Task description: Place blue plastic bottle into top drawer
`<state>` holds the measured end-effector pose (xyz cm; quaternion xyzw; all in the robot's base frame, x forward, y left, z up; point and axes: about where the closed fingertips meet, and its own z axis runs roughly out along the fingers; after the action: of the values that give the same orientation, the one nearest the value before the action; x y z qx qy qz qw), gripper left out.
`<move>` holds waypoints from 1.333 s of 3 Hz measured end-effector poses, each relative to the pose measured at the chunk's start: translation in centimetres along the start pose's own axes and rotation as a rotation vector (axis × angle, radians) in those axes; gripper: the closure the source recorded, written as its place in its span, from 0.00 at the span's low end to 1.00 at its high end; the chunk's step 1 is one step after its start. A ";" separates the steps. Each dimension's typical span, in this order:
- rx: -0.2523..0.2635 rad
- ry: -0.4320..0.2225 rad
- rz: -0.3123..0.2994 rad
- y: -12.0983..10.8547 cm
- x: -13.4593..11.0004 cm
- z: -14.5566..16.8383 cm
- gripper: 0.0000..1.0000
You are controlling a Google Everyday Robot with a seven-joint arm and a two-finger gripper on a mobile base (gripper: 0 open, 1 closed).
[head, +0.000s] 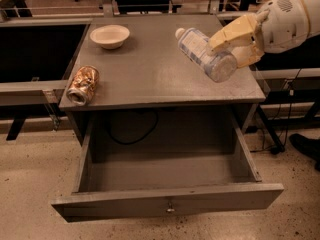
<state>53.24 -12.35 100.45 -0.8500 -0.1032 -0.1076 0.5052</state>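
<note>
Presently, the small clear bluish plastic bottle with a white cap [202, 51] is found lifted off the grey tabletop [150, 71] and hanging above the side nearest the arm. It is grasped by the yellowish two-finger claw [226, 49], which is clenched across its base end. The bottle is tilted, with its cap pointing away from the claw. The wide, shallow grey top drawer [167, 199] stands pulled open below, and the bottle is not yet in it. Pick-up is judged complete; transfer over the drawer, lowering and release remain. The white arm [292, 16] enters from the upper corner, angled downward.
</note>
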 end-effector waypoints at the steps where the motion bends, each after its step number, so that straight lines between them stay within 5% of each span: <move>1: 0.014 0.037 -0.143 -1.3 0.0 -0.5 1.00; 2: 0.119 0.032 -0.437 -8.2 -1.4 -1.8 1.00; 3: 0.125 0.014 -0.556 -8.8 -2.2 -2.6 1.00; 4: 0.148 -0.049 -0.556 -5.7 -2.8 1.3 1.00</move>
<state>49.03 -8.70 103.77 -0.7523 -0.3522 -0.2136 0.5142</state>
